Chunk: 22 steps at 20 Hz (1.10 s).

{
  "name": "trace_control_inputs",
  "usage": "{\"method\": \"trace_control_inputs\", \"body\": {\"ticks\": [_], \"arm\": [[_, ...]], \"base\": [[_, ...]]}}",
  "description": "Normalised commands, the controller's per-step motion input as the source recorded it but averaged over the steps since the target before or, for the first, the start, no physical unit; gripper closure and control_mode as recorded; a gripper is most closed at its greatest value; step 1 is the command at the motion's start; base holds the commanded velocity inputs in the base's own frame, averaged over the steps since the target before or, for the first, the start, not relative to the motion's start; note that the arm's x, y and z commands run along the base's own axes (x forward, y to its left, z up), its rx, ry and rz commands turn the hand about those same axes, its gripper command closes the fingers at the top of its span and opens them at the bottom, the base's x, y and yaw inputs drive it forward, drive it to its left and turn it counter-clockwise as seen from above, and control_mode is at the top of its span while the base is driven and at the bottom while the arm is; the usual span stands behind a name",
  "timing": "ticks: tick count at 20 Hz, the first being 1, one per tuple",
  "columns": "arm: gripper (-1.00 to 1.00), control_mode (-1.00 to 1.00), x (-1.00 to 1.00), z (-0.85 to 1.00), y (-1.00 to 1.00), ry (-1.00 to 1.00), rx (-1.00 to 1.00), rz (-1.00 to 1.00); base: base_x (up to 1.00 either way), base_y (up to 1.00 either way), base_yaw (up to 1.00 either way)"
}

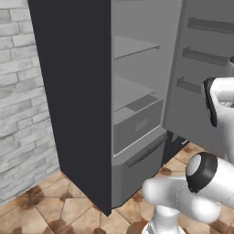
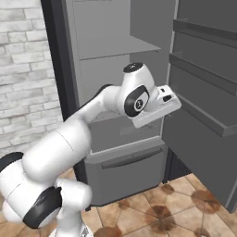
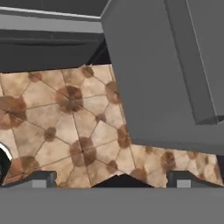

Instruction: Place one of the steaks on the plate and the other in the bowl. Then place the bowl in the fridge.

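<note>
The tall dark charcoal fridge (image 1: 73, 91) stands open, with pale grey shelves (image 2: 115, 46) and a drawer inside that carry nothing. Its door (image 2: 203, 92) is swung out to the right, racks facing in. My white arm reaches up in front of the fridge, and the hand (image 2: 155, 109) sits near the gap between the shelves and the door. In the hand view my gripper (image 3: 113, 180) is open, its fingertips (image 3: 41, 179) far apart with nothing between them. It looks down at the tiled floor beside the door (image 3: 153, 65). The steaks, the plate and the bowl are out of view.
A pale brick wall (image 1: 23, 114) runs along the fridge's left. Brown patterned floor tiles (image 1: 55, 201) lie in front. A lower freezer drawer with a bar handle (image 2: 132, 159) is closed. The door racks (image 1: 205, 57) jut out close to my arm.
</note>
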Motion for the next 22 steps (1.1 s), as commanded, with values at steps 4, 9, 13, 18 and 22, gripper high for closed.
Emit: {"method": "trace_control_inputs", "body": {"ticks": [4, 9, 13, 18, 22], "arm": [[-1.0, -1.0, -0.53, -0.2, 0.99, -0.58, 0.04, -0.49], [-1.0, -1.0, -0.03, -0.3, 0.92, -0.37, 0.01, -0.5], [-1.0, -1.0, 0.01, -0.23, 0.92, -0.07, 0.3, -0.39], [-1.0, -1.0, -0.06, -0.18, 0.67, -0.02, 0.71, 0.02], [-1.0, -1.0, -0.01, 0.0, 0.34, 0.3, 0.37, 0.26]], "base": [[0.0, 0.0, 0.0], [0.0, 0.0, 0.0], [0.0, 0.0, 0.0], [0.0, 0.0, 0.0], [0.0, 0.0, 0.0]]}}
